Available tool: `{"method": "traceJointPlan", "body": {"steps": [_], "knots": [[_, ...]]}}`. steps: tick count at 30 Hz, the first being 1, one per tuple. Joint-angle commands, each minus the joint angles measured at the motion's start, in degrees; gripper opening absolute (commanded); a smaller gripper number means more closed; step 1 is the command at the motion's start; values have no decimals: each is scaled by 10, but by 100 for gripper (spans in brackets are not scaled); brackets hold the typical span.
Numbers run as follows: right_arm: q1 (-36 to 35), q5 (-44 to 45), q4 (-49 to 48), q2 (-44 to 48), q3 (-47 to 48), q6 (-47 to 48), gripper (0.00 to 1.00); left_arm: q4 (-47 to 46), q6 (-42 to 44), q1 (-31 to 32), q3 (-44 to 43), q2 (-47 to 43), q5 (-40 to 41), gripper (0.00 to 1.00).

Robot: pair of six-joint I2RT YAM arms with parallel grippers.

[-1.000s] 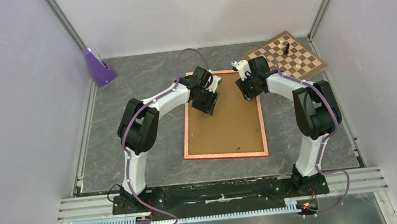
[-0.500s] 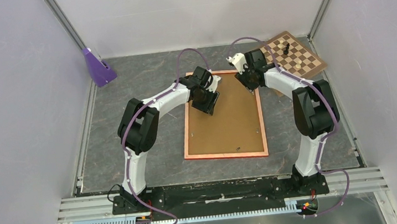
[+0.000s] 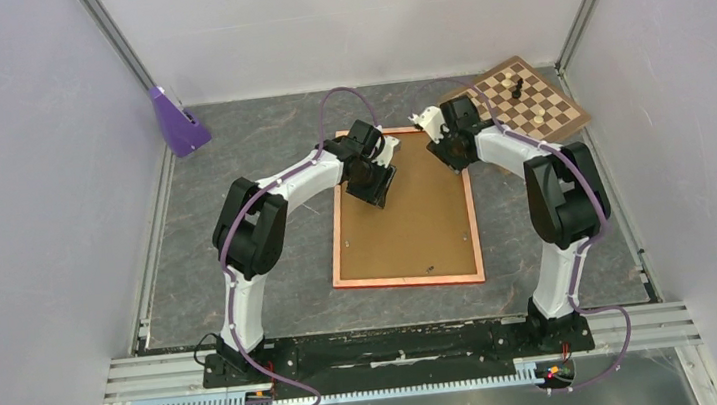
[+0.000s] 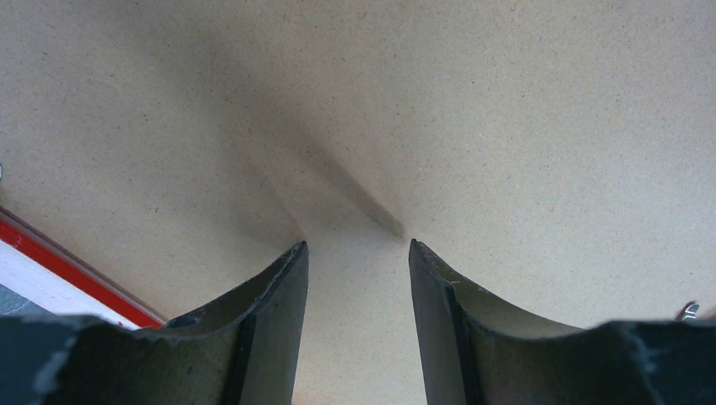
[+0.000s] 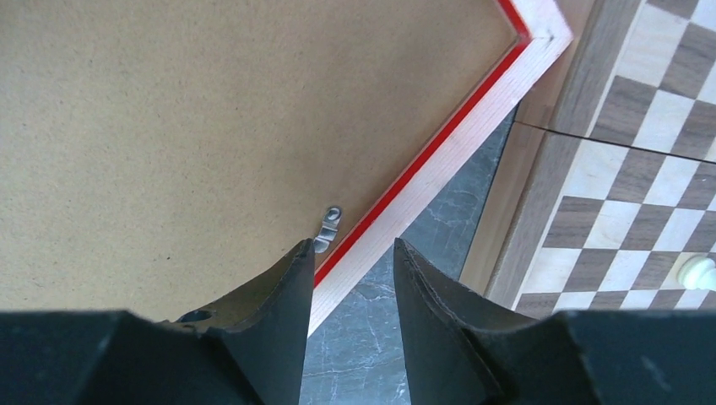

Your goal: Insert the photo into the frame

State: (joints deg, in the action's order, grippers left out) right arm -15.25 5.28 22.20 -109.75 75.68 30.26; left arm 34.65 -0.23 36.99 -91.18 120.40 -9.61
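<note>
The frame [image 3: 409,280] lies flat, back upward, in the middle of the counter [image 3: 261,172], with a brown backing board [image 3: 417,226] filling it. The left claw [image 4: 358,253] hangs over the board's far-left part — jaws partly apart, empty. The right claw [image 5: 353,253] is over the frame's far-right edge beside a small metal clip [image 5: 328,226] — jaws narrowly apart, gripping nothing. A chessboard [image 3: 535,103] lies just beside that corner.

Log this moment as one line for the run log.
frame: flat on table, backing board in it | left tool: open, over backing board | right tool: open, over frame edge by a clip | photo: not in view
</note>
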Motion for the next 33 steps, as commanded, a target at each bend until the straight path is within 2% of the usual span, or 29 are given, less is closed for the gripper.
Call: {"method": "traceJointPlan", "body": {"steps": [1,33], "knots": [[-6,12,-3,-8,-13,11,42,3,27,4,-9,14,-7,54],[-20,105,-62,-29,-28,58,42,8,32,4,-6,14,-9,53]]}}
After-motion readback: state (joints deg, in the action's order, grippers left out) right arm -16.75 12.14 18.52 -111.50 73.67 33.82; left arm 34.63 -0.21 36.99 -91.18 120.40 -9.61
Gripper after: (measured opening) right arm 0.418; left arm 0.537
